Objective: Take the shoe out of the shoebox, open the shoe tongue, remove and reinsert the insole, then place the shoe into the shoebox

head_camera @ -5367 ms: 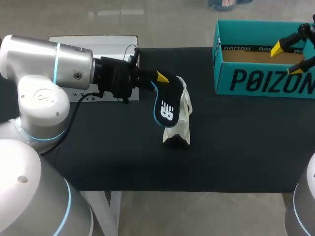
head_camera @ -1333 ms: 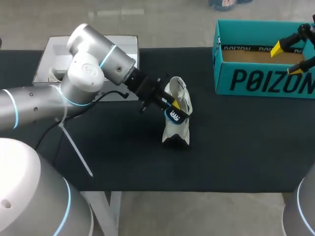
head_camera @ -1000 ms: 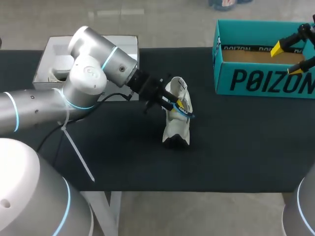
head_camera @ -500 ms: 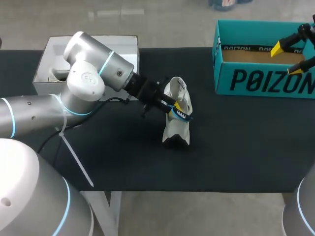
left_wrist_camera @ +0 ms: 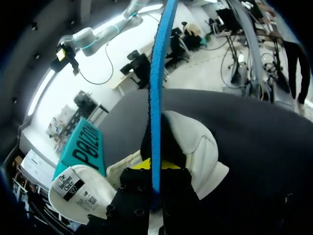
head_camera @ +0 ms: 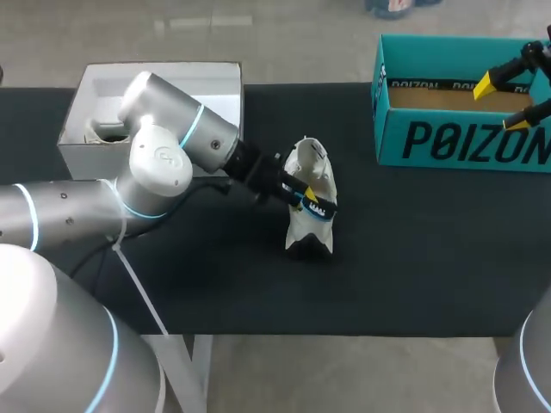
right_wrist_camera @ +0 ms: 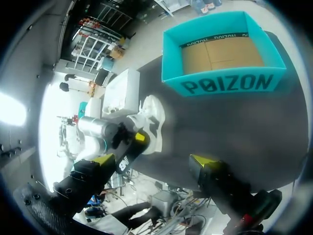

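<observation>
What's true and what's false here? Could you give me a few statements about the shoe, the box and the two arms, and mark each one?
1. The white shoe lies inside the teal shoebox. False: it stands on the black table, well apart from the shoebox.
2. The left gripper holds the insole right at the shoe. True.
3. The shoebox has nothing in it. True: its bare cardboard floor shows in the right wrist view.
4. The right gripper is clamped on the shoe. False: it is open over the shoebox and holds nothing.
</observation>
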### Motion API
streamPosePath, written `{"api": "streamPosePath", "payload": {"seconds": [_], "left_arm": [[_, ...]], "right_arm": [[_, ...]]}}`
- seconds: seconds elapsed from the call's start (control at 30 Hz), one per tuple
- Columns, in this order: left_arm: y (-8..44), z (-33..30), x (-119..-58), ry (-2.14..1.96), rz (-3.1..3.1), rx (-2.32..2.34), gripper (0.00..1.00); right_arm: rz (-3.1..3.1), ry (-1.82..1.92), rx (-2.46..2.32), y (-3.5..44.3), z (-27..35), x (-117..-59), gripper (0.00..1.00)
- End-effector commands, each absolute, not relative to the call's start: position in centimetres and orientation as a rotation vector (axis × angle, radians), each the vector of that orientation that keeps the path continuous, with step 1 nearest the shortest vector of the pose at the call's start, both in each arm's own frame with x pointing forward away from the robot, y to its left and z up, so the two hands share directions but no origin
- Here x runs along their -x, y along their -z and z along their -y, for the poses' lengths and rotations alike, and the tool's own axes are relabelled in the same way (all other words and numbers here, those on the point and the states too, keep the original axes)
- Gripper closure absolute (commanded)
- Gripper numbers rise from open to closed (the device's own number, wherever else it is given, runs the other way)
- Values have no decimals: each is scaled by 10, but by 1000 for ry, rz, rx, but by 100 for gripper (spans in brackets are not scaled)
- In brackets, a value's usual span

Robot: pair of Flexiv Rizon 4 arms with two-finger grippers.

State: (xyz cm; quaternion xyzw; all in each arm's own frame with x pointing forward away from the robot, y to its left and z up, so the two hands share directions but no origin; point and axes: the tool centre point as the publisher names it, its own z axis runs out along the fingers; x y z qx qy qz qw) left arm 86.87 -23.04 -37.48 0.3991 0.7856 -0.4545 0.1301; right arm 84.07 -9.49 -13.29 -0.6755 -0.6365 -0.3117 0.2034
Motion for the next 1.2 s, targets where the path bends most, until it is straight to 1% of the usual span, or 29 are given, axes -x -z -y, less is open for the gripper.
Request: {"api": "streamPosePath", "payload": {"seconds": [0.03, 0.33, 0.63, 0.67, 0.7, 0.73, 0.77, 0.8, 0.83, 0.9, 1.07, 1.17, 1.2], "left_arm": [[392, 238, -884, 1300, -2292, -1147, 100], [381, 233, -890, 1244, -2279, -1123, 100], [366, 229, -878, 1213, -2251, -1162, 100], [365, 229, -877, 1212, -2250, -1163, 85], [364, 228, -876, 1209, -2249, -1165, 73], [364, 227, -876, 1206, -2249, -1165, 72], [363, 227, -876, 1198, -2245, -1165, 66], [362, 226, -875, 1196, -2244, -1165, 58], [361, 226, -875, 1191, -2240, -1166, 53], [357, 224, -873, 1190, -2232, -1169, 49], [343, 220, -865, 1190, -2203, -1191, 53], [338, 219, -858, 1187, -2193, -1211, 58], [337, 219, -857, 1188, -2190, -1215, 62]], "right_arm": [[1775, 868, 1888, 133, 95, -840, 0], [1775, 868, 1888, 133, 95, -840, 0], [1775, 868, 1888, 133, 95, -840, 0], [1775, 868, 1888, 133, 95, -840, 0], [1775, 868, 1888, 133, 95, -840, 0], [1775, 868, 1888, 133, 95, -840, 0], [1775, 868, 1888, 133, 95, -840, 0], [1775, 868, 1888, 133, 95, -840, 0], [1775, 868, 1888, 133, 95, -840, 0], [1775, 868, 1888, 133, 95, -840, 0], [1775, 868, 1888, 133, 95, -840, 0], [1775, 868, 1888, 133, 95, -840, 0], [1775, 868, 1888, 133, 95, -840, 0]]}}
